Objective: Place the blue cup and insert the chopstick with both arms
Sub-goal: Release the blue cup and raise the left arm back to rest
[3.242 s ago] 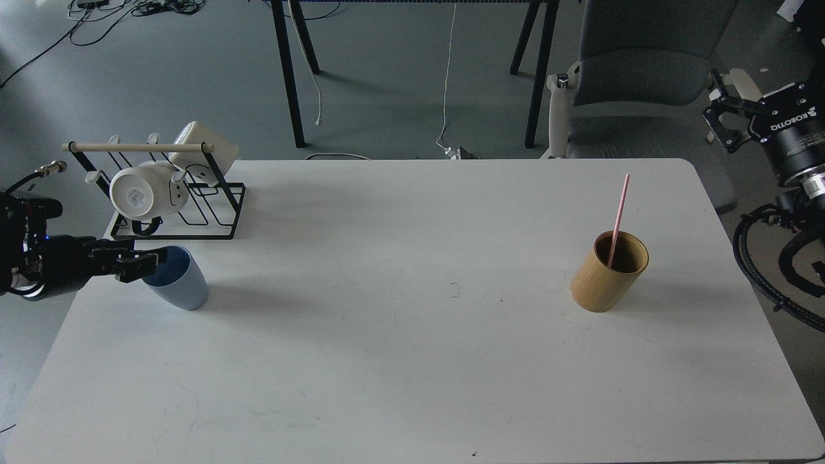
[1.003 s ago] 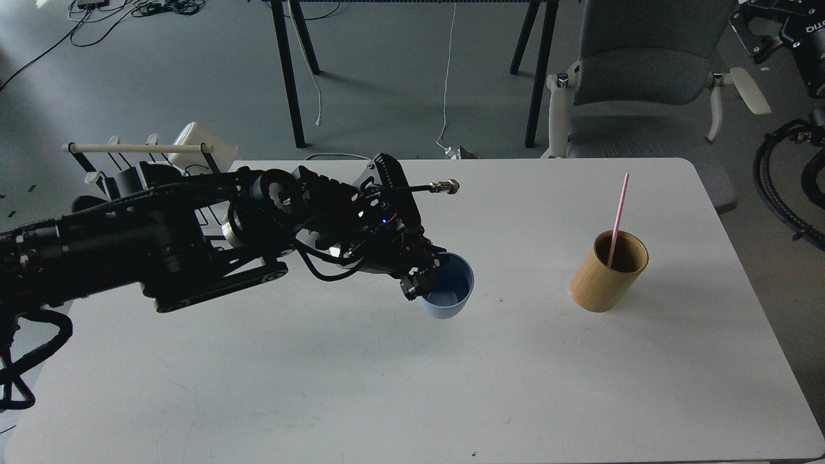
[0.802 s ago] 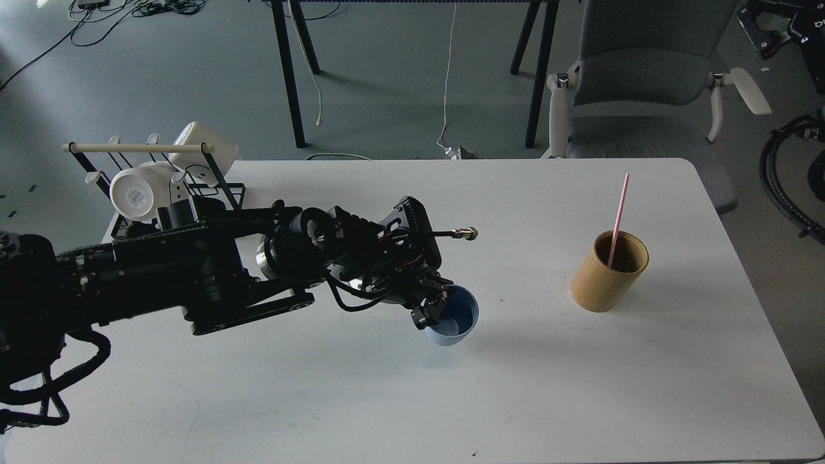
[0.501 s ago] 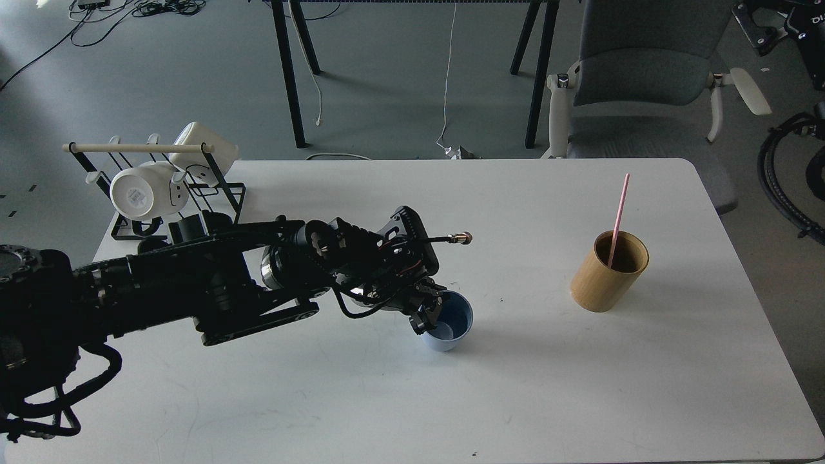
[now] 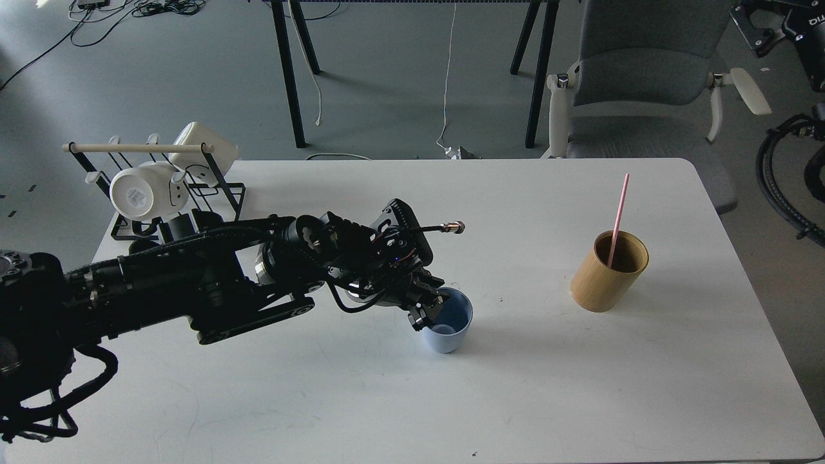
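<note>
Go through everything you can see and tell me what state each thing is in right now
Blue cup: upright on the table, rim pinched by the left gripper.
Chopstick: standing tilted in the wooden holder.
White mugs: lying on the rack.
Right gripper: raised off the table at the frame's corner, holding nothing.

At the centre of the frame the blue cup point(image 5: 449, 325) was a pale, matte light blue, plain all over, with the black left gripper point(image 5: 430, 309) and its black arm with silver joint rings running off to the left edge. At right the chopstick point(image 5: 619, 212) was pink and stood in a tan wooden cylinder point(image 5: 608, 272) with a dark brown inside. The table point(image 5: 412, 399) was plain white, and at upper left were white mugs point(image 5: 145, 189) on a black wire rack point(image 5: 213, 212) with a pale wooden rod point(image 5: 132, 147).
</note>
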Controlling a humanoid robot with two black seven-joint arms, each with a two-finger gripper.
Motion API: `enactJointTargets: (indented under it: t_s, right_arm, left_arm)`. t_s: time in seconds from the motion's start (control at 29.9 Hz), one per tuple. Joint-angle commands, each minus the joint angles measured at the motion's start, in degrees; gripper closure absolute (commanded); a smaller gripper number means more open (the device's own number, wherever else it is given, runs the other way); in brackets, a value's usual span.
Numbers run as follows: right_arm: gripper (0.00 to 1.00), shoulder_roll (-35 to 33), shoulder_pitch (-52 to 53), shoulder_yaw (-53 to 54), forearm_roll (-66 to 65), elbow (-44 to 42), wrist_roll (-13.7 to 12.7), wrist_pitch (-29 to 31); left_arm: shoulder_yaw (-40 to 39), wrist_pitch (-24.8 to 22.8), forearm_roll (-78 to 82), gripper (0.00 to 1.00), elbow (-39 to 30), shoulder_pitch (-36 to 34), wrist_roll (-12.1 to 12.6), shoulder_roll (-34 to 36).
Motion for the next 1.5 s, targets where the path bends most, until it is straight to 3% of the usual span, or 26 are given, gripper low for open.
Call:
enactJointTargets:
  t_s: [0.0, 0.07, 0.13, 0.17, 0.3, 0.63, 0.84, 1.0, 1.24, 1.47]
  right_arm:
    - [0.0, -0.1, -0.1, 0.0, 0.0, 0.1, 0.0, 0.0]
    - [0.0, -0.2, -0.4, 0.1, 0.0, 0.6, 0.0, 0.1]
    - [0.0, -1.0, -0.7, 0.1, 0.0, 1.3, 0.0, 0.3]
    - [0.0, -2.1, -0.8, 0.0, -0.1, 1.8, 0.0, 0.4]
    - [0.0, -6.2, -2.5, -0.9, -3.3, 5.6, 0.1, 0.7]
    - [0.0, -15.2, -2.7, -5.3, -18.2, 12.8, 0.0, -4.0]
    - [0.01, -20.1, -2.7, -10.3, -33.9, 16.8, 0.0, -10.0]
    - [0.01, -26.0, -2.8, -16.2, -47.9, 22.4, 0.3, -13.2]
    - [0.01, -31.4, -2.8, -25.0, -66.5, 27.8, 0.3, -21.1]
    - [0.05, -31.9, -3.0, -37.4, -85.5, 27.7, 0.3, -29.0]
  left_arm:
    - [-1.0, 0.0, -0.5, 0.65, 0.0, 0.0, 0.1, 0.0]
    - [-3.4, 0.0, -1.0, 0.48, 0.0, 0.2, 0.6, 0.1]
    - [-6.7, 0.0, -3.9, 0.22, 0.0, 1.1, 0.7, 0.2]
    - [-8.8, 0.0, -6.1, 0.15, 0.0, 1.6, 0.7, 0.5]
    - [-14.9, 0.0, -16.7, 0.04, 0.0, 1.8, 0.5, 3.1]
    - [-29.5, 0.0, -50.8, 0.01, 1.4, 2.1, -0.6, 8.5]
    - [-36.6, 0.0, -76.2, 0.01, 8.5, 3.9, -6.8, 10.2]
    - [-37.2, 0.0, -97.8, 0.01, 18.0, 4.5, -10.0, 9.6]
    - [-37.8, 0.0, -125.2, 0.01, 25.2, 10.0, -10.7, 9.8]
    - [-41.3, 0.0, -129.2, 0.01, 29.1, 13.6, -11.9, 10.0]
